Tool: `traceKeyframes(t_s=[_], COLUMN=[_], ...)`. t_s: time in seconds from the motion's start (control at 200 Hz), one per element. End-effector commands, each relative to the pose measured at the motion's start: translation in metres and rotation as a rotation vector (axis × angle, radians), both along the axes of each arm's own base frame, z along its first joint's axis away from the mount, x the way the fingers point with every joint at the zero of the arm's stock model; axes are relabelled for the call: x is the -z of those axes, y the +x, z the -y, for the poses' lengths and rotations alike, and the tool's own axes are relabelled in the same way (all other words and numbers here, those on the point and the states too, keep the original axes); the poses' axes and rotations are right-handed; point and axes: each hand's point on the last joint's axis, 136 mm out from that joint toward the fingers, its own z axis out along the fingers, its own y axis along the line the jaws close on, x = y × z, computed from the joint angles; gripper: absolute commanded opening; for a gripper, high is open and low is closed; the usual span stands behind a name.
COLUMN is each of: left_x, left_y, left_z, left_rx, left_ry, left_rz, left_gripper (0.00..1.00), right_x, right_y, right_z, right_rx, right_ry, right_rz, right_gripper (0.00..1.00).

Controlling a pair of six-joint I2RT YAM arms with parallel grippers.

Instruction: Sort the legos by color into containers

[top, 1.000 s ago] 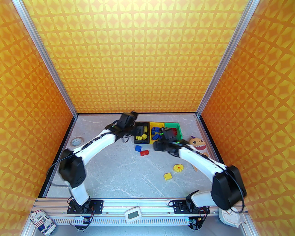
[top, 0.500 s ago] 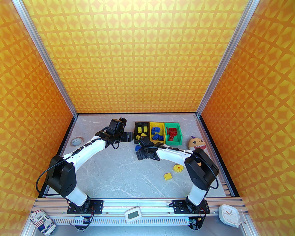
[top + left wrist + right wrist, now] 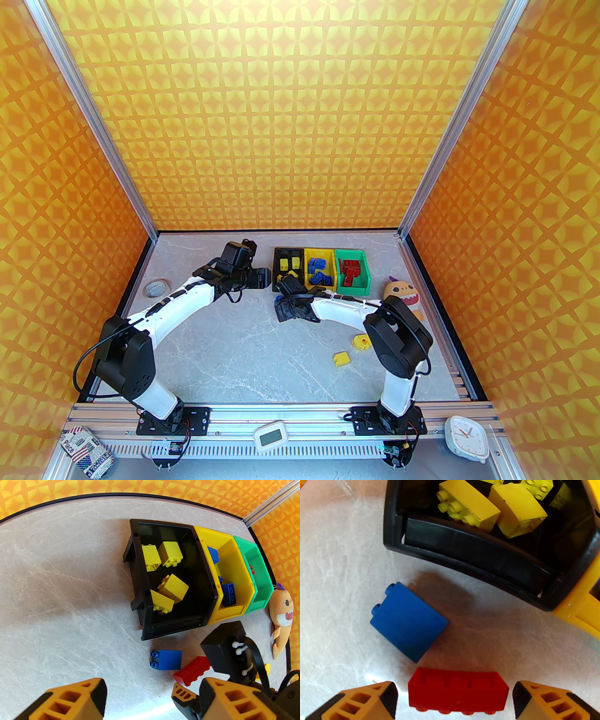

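Observation:
My right gripper (image 3: 454,696) is open and low over the table. A red oblong lego (image 3: 458,692) lies between its fingers, with a gap on each side. A blue lego (image 3: 407,620) lies just beyond it, in front of the black container (image 3: 468,550), which holds several yellow legos. The left wrist view has the same blue lego (image 3: 167,659) and red lego (image 3: 192,669) by the right gripper (image 3: 225,648). My left gripper (image 3: 265,277) hangs open and empty left of the black container (image 3: 274,267). Blue legos fill the yellow container (image 3: 305,267), red ones the green container (image 3: 366,276). A yellow lego and a yellow rubber duck lie near the right arm.
An orange plush monster (image 3: 403,293) lies right of the green container, close to the right arm's elbow. A white tape roll (image 3: 156,287) sits at the table's left edge. The three containers stand side by side at the back of the table.
My right arm swung left from over the green container and came down over the red lego, opening wider. My left gripper pulled back left from the black container.

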Motion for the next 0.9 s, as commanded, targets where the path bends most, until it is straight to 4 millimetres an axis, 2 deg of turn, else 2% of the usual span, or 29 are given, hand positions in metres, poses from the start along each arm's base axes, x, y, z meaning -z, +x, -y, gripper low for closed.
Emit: traceKeyframes(t_s=[0.0, 0.13, 0.205, 0.4, 0.515, 0.71, 0.795, 0.895], left_x=[0.001, 0.000, -0.003, -0.011, -0.015, -0.026, -0.030, -0.034], left_y=[-0.006, -0.007, -0.007, -0.009, -0.011, -0.014, -0.015, -0.018], left_z=[-0.007, -0.008, -0.008, -0.008, -0.010, -0.012, -0.013, -0.015], left_rx=[0.010, 0.009, 0.011, 0.011, 0.019, 0.023, 0.024, 0.025], left_ry=[0.014, 0.014, 0.015, 0.007, 0.013, 0.012, 0.008, 0.010], left_rz=[-0.012, -0.011, -0.010, 0.003, 0.012, 0.036, 0.042, 0.045], left_gripper=[0.69, 0.69, 0.69, 0.69, 0.68, 0.68, 0.68, 0.68], right_x=[0.005, 0.006, -0.001, -0.054, -0.093, -0.143, -0.152, -0.149], right_y=[0.001, 0.001, 0.002, 0.010, 0.020, 0.048, 0.060, 0.075], right_z=[0.002, 0.003, 0.007, 0.024, 0.048, 0.118, 0.141, 0.165], right_rx=[0.020, 0.022, 0.033, 0.041, 0.071, 0.184, 0.222, 0.270], right_ry=[-0.031, -0.033, -0.040, -0.036, -0.020, -0.030, -0.006, 0.013], right_rz=[-0.008, -0.011, 0.014, 0.116, 0.176, 0.253, 0.262, 0.246], right_gripper=[0.77, 0.66, 0.61, 0.54, 0.53, 0.54, 0.54, 0.53])
